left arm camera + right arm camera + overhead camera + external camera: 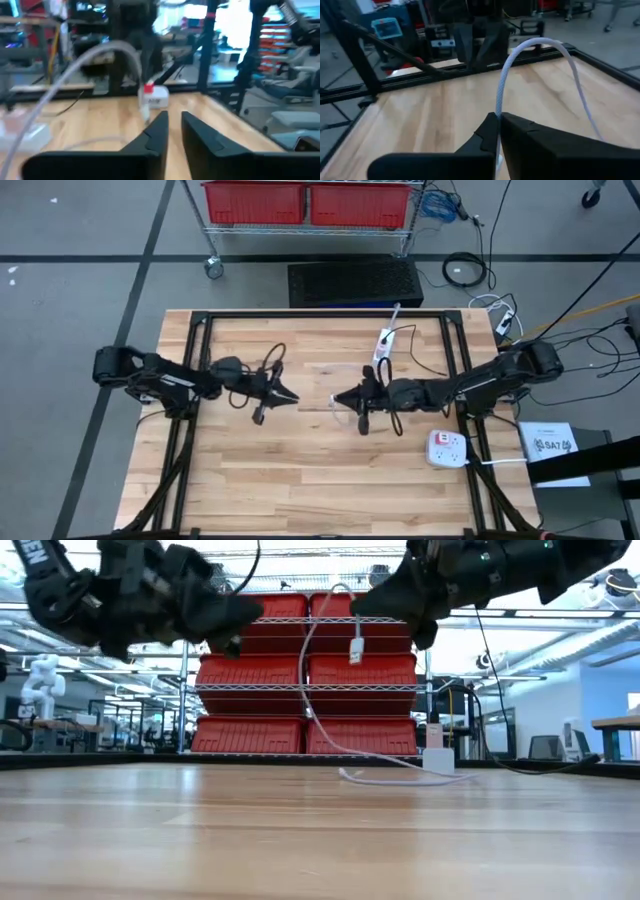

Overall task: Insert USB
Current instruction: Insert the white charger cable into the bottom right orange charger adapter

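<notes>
The white USB cable (506, 85) is clamped in the right hand (345, 398), lifted above the table (300, 480); insertion remains undone. The left hand (285, 395) hovers nearby, fingers slightly apart, empty.

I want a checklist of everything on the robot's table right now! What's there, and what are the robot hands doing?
Surface: wooden table, light planks, inside a black frame.
Job's things: white USB cable held up off the table, its plug hanging in the air; white power strip lying flat near the right arm's side.
Clutter: white outlet block with a red plug, and a black cord, on the table's right side.
Grippers: right gripper shut on the USB cable above the table's middle; left gripper facing it, fingers apart, holding nothing.
Cables: the white USB cable loops down to a small white adapter at the table's far edge; dark cords lie on the floor.
Surroundings: red bins on a wire shelf behind the table.
</notes>
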`<state>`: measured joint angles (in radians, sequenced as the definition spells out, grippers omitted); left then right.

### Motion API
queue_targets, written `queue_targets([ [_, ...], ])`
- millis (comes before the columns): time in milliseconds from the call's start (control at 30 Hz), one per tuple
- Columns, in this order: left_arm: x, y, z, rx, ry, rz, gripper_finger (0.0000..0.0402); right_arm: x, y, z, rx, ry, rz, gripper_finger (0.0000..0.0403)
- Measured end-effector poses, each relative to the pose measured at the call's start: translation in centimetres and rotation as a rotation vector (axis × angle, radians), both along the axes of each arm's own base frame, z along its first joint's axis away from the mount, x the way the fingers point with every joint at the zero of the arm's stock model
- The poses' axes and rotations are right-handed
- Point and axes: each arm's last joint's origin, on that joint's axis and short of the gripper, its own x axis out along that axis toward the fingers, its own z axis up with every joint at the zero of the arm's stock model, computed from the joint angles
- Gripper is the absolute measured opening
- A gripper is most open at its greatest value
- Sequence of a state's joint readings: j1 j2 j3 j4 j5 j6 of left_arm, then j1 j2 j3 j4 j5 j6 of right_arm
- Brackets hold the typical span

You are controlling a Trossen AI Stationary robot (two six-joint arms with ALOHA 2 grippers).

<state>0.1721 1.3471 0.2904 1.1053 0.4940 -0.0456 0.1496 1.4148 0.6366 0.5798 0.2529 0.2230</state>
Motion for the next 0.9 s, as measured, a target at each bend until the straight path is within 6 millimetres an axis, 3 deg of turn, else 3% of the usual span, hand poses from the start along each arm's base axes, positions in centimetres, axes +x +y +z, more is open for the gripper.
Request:
queue_targets([
  [167,2.1,-0.4,0.9,0.003,-0.009,-0.059,0.0113,0.7,0.2,-0.1,0.017,-0.075,0.036,0.0000],
  [333,4.6,-0.6,-0.1,-0.021,0.121,-0.107,0.0152,1.1,0.5,-0.2,0.028,-0.123,0.071,0.0000],
  [567,7.3,-0.8,0.5,-0.057,0.084,-0.169,0.0159,1.2,1.0,0.0,0.038,-0.165,0.117,0.0000],
  [900,8.8,-0.9,1.8,-0.103,0.067,-0.200,0.0160,1.1,1.6,0.2,0.038,-0.183,0.139,0.0000],
])
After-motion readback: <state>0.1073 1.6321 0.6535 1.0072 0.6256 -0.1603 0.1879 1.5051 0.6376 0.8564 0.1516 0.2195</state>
